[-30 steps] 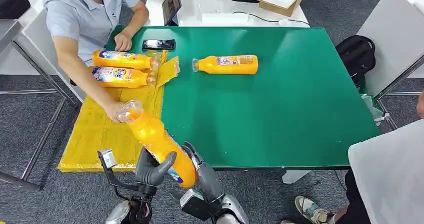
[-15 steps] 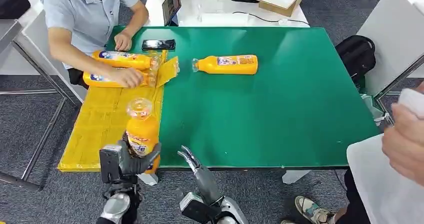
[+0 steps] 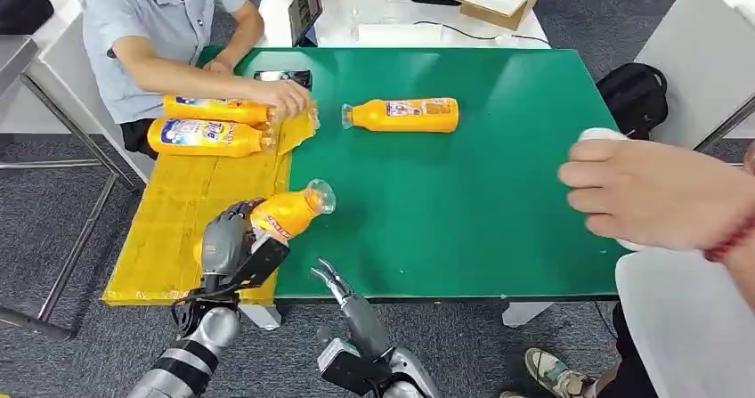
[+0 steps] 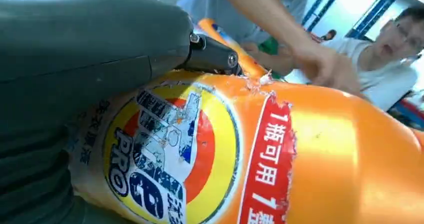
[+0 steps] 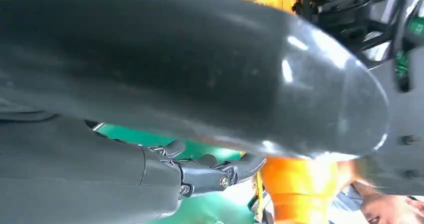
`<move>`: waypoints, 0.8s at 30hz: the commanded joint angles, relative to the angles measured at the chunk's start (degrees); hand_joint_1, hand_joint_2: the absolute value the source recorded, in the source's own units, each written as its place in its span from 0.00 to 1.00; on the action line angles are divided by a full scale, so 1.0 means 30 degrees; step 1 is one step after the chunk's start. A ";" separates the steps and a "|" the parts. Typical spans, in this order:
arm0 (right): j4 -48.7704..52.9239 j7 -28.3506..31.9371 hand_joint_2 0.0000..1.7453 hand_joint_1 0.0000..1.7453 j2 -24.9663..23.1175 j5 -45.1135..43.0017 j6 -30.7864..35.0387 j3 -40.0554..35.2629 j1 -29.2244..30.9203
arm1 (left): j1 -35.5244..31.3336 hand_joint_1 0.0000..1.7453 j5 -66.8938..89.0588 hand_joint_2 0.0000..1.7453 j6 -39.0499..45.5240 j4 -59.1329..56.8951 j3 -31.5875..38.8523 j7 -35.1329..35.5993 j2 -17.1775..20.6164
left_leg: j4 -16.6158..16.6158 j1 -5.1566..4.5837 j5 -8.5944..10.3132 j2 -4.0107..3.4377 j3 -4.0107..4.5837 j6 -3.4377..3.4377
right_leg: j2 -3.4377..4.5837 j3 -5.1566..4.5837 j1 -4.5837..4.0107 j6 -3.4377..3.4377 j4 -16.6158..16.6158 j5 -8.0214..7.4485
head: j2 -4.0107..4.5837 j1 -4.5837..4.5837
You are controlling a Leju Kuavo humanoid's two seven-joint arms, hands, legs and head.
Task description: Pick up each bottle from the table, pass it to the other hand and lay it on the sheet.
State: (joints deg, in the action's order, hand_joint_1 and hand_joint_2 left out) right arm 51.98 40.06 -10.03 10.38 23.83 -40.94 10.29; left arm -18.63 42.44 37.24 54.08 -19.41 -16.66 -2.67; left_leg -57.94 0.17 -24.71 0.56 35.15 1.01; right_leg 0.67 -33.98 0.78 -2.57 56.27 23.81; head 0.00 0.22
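**Bottle held over the sheet's edge**

At the lower left of the head view, the left hand (image 3: pixel 230 242) grips an orange bottle (image 3: pixel 285 213) around its body, tilted with its clear cap end pointing up and right, over the right edge of the yellow sheet (image 3: pixel 178 229) where it meets the green table (image 3: pixel 463 202). In the left wrist view the same bottle's torn label fills the frame, with the grey thumb pressed against it. The right hand (image 3: pixel 331 280) sits at the bottom centre, near the table's front edge, fingers spread and holding nothing.

Farther up the sheet, in the upper left, two more bottles lie on their sides, one (image 3: pixel 218 109) just above the other (image 3: pixel 207 137). A seated person (image 3: pixel 151 24) in a light blue shirt rests a hand (image 3: pixel 283 97) on the upper one's cap end. A fourth bottle (image 3: pixel 402 114) lies on the table at upper centre. Another person's hand (image 3: pixel 654 193), blurred and close, comes in from the right edge.
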 commanded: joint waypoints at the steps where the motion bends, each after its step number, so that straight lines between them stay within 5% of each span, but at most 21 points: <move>1: -0.0981 -0.0021 0.00 0.00 0.0020 -0.0092 -0.0683 -0.0380 0.0896 | -0.3844 1.00 0.3735 1.00 -0.1662 -0.6857 -0.1401 0.3165 0.0548 | 0.0025 0.0002 -0.0005 0.0013 -0.0066 -0.0016 | -0.0046 0.0071 -0.0007 0.0028 -0.0016 0.0020 | 0.0000 -0.0007; 6: -0.1049 -0.0021 0.00 0.00 -0.0096 -0.0074 -0.0977 -0.0437 0.1076 | -0.5205 0.88 0.4245 1.00 -0.3901 -0.9096 -0.1434 0.4044 0.0370 | 0.0017 0.0009 -0.0009 -0.0029 -0.0082 -0.0019 | -0.0001 0.0082 -0.0015 0.0035 -0.0017 0.0005 | 0.0000 -0.0007; 8: -0.1485 -0.0021 0.00 0.00 -0.0270 -0.0068 -0.1480 -0.0516 0.1372 | -0.6142 0.95 0.5555 1.00 -0.4101 -1.0759 -0.1842 0.5969 0.0062 | 0.0036 0.0003 -0.0008 -0.0059 -0.0129 -0.0024 | 0.0027 0.0126 -0.0010 0.0039 -0.0029 -0.0002 | 0.0000 -0.0007; 11: -0.1725 -0.0021 0.00 0.00 -0.0383 0.0085 -0.1559 -0.0677 0.1570 | -0.6599 0.86 0.6556 1.00 -0.4487 -1.1543 -0.2238 0.6622 -0.0354 | 0.0027 0.0007 0.0008 -0.0008 -0.0144 -0.0027 | -0.0023 0.0133 -0.0015 0.0038 -0.0021 -0.0005 | 0.0000 -0.0007; 16: -0.1701 -0.0021 0.00 0.00 -0.0476 0.0038 -0.1595 -0.0517 0.1426 | -0.6759 0.85 0.7617 1.00 -0.4771 -1.1747 -0.2935 0.7622 -0.0317 | 0.0026 0.0000 0.0013 -0.0037 -0.0153 -0.0047 | 0.0011 0.0119 -0.0007 0.0032 0.0000 -0.0002 | 0.0000 -0.0001; 17: -0.1784 -0.0021 0.00 0.00 -0.0617 0.0213 -0.1584 -0.0431 0.1314 | -0.6919 0.80 0.8617 1.00 -0.5466 -1.1858 -0.3622 0.8296 -0.0264 | 0.0033 0.0003 0.0009 -0.0041 -0.0171 -0.0051 | 0.0007 0.0139 -0.0011 0.0039 -0.0006 0.0001 | 0.0000 0.0000; 18: -0.1897 -0.0021 0.00 0.00 -0.0689 0.0277 -0.1610 -0.0419 0.1306 | -0.6951 0.51 0.8617 1.00 -0.5757 -1.1873 -0.3584 0.8365 -0.0301 | 0.0027 0.0003 0.0014 -0.0020 -0.0169 -0.0051 | -0.0012 0.0148 -0.0010 0.0034 0.0002 0.0005 | 0.0000 -0.0001; 19: -0.1916 -0.0021 0.00 0.00 -0.0720 0.0315 -0.1601 -0.0374 0.1257 | -0.6962 0.07 0.8804 1.00 -0.6194 -1.1902 -0.3740 0.8390 -0.0419 | 0.0036 0.0010 0.0010 -0.0026 -0.0195 -0.0058 | -0.0017 0.0175 -0.0019 0.0047 -0.0007 0.0008 | 0.0000 0.0000; 24: -0.1827 -0.0021 0.00 0.00 -0.0486 0.0649 -0.2050 -0.0440 0.1185 | -0.5291 0.00 0.1706 1.00 -0.9575 -1.0594 0.1566 0.1142 -0.1686 | 0.0053 -0.0006 0.0024 -0.0044 -0.0242 -0.0048 | 0.0015 0.0212 0.0000 0.0032 -0.0024 -0.0016 | 0.0000 0.0000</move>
State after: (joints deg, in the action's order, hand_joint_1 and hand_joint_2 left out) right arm 49.99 40.06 -12.24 11.67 19.06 -41.33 12.71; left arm -38.77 66.99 19.27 25.18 -26.62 6.47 -4.18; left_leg -57.92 0.17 -24.66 0.57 34.59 0.88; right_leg 0.66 -33.48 0.77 -2.53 56.32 23.81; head 0.00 0.22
